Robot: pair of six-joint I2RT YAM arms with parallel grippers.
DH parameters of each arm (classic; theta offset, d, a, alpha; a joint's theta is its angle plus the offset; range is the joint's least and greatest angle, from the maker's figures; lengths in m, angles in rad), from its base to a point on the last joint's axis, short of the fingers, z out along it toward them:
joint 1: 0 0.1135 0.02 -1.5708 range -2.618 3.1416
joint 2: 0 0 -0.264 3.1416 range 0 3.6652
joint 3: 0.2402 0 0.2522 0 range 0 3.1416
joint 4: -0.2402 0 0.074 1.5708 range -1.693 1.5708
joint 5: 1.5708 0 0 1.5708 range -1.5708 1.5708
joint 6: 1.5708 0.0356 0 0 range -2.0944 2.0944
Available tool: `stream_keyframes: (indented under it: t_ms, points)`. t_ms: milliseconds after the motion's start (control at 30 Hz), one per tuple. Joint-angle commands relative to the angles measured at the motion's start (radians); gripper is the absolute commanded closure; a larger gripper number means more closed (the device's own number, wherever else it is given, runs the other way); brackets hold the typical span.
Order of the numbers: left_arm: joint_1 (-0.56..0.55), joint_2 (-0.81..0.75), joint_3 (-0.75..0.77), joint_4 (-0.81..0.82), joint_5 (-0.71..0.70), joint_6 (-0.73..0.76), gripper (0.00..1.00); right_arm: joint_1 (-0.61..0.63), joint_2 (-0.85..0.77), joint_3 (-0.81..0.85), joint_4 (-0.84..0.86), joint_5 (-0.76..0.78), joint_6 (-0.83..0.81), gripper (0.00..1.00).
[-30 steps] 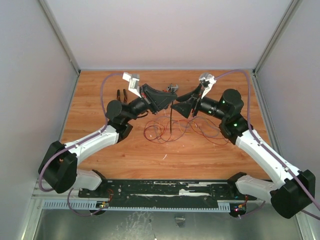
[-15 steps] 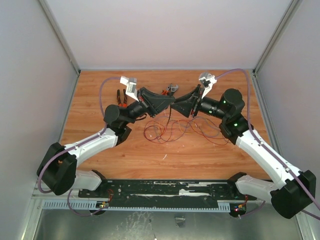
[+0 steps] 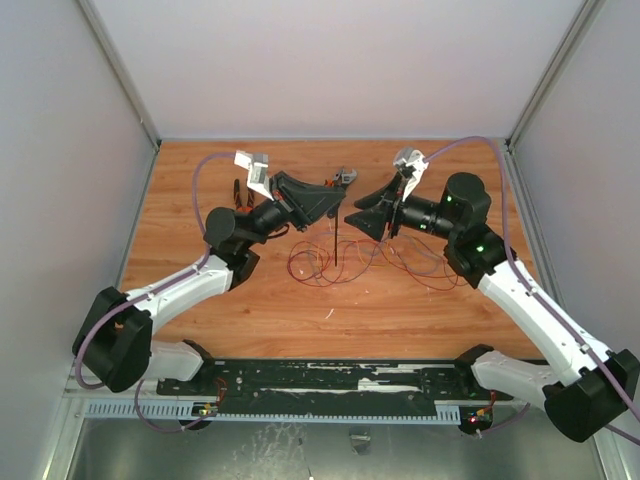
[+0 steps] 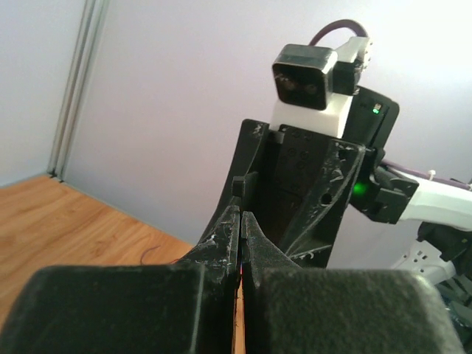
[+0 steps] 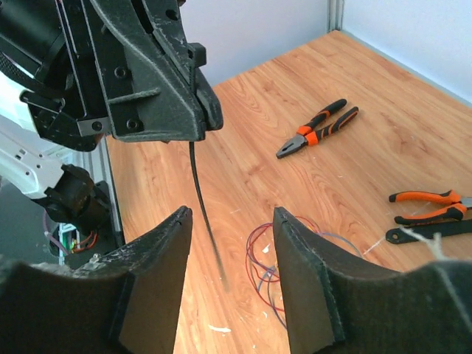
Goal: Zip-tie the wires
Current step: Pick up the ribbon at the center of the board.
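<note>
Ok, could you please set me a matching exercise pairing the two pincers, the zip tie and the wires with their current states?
Things:
1. left pincer
2. right pincer
3. zip tie
4. wires

States:
A. lying in loops on the table
B. shut on a thin black strip
C. hanging down from a pincer's tip
D. open, holding nothing

Pairs: 1-B, 2-D, 3-C, 4-A
</note>
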Motion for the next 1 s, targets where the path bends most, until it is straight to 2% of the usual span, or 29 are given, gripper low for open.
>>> stream_keyframes:
  t_ms: [0,200,400,633,867,967]
  points:
    - [0.018,-0.036,0.006,-0.015,0.013,0.032,1.0,0.013,-0.003,0.071,-0.154,-0.007,-0.116,0.49]
    - [0.018,-0.023,0.008,0.013,0.04,0.003,1.0,0.016,0.031,0.032,0.033,-0.126,-0.008,0.45]
    - [0.019,-0.016,0.001,0.038,0.05,-0.015,1.0,0.028,0.078,0.059,0.104,-0.157,0.015,0.46]
    - [0.02,-0.009,-0.007,0.068,0.053,-0.037,1.0,0.046,0.105,0.058,0.172,-0.163,0.05,0.52]
    - [0.019,-0.006,-0.017,0.086,0.047,-0.041,1.0,0.065,0.117,0.073,0.158,-0.153,0.045,0.74]
    - [0.02,-0.016,-0.028,0.084,0.04,-0.023,1.0,0.066,0.096,0.062,0.133,-0.127,0.043,0.86]
